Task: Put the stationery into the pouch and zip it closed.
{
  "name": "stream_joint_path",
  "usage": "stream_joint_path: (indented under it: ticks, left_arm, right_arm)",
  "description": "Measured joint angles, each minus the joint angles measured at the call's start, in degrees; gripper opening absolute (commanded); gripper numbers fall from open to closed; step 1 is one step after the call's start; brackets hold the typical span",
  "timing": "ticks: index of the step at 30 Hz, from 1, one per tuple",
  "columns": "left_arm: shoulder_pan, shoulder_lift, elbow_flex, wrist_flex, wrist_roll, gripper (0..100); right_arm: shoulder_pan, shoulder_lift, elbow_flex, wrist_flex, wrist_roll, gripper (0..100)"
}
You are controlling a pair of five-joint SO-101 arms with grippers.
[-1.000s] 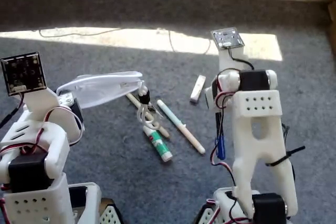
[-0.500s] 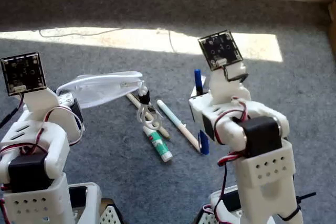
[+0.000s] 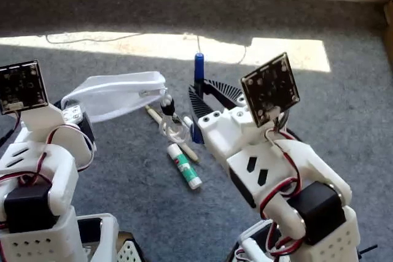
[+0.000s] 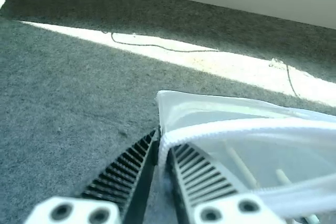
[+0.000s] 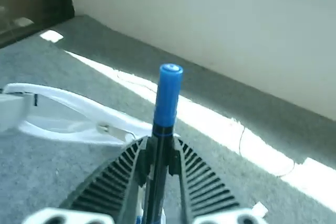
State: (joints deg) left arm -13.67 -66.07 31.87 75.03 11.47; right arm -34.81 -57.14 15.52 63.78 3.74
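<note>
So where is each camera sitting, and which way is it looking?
High view: sits above the arms' bases, looking down at the carpet; the left arm, right arm, pouch and blue pen show.
Left wrist view: rides the left arm, looking along the left pincer, shut on the pouch's edge.
Right wrist view: rides the right arm, looking along the right pincer, shut on the blue pen.
Shared: all three see the pouch.
</note>
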Motion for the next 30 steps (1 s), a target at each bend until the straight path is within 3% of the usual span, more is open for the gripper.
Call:
stream_joint_path:
  ticks: [17,24,30]
  left_arm:
    - [0.0,23.91,-11.08,0.0,0.0,1]
    - [-0.09,29.8,-15.82,0.0,0.0,1]
    - [-0.09,32.44,-19.25,0.44,0.0,1]
  right_arm:
    - [-9.23,-4.31,1.23,-22.15,0.0,0.6]
    - [-12.4,-3.34,12.66,-42.02,0.0,0.6]
    - [-13.01,6.51,18.99,-58.37,0.0,0.6]
